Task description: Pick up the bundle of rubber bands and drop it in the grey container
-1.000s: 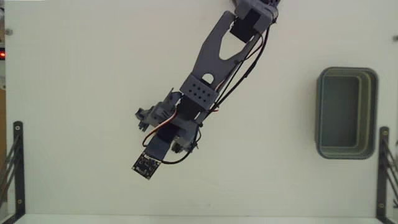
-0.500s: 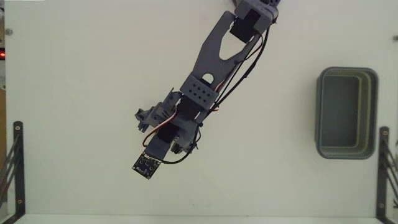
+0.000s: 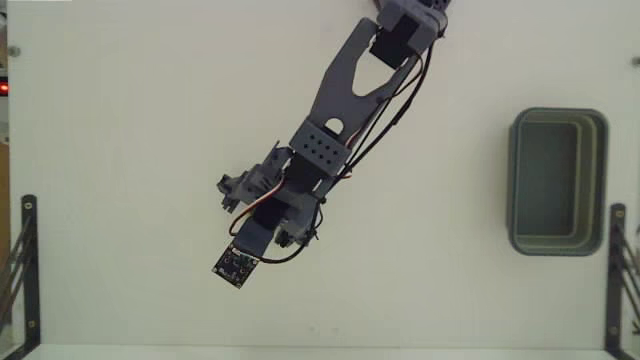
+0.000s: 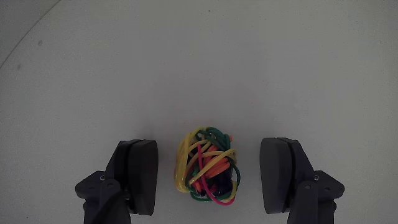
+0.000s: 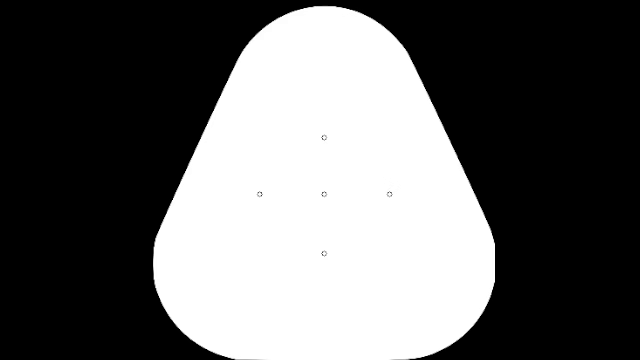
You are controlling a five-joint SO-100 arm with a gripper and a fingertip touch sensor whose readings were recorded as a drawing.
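Fixed view: the arm reaches over the white table (image 3: 120, 150), well left of the grey container (image 3: 556, 182); the bundle is hidden beneath it.

Wrist view: the end effector (image 4: 211, 177) gapes wide, holding nothing, the bundle of rubber bands (image 4: 207, 165) centred between its fingers. Best close squarely before lifting.

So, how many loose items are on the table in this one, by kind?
Multicoloured ball of rubber bands, between the open end effector fingers: 1
Grey-green rectangular plastic tub: 1
Total: 2
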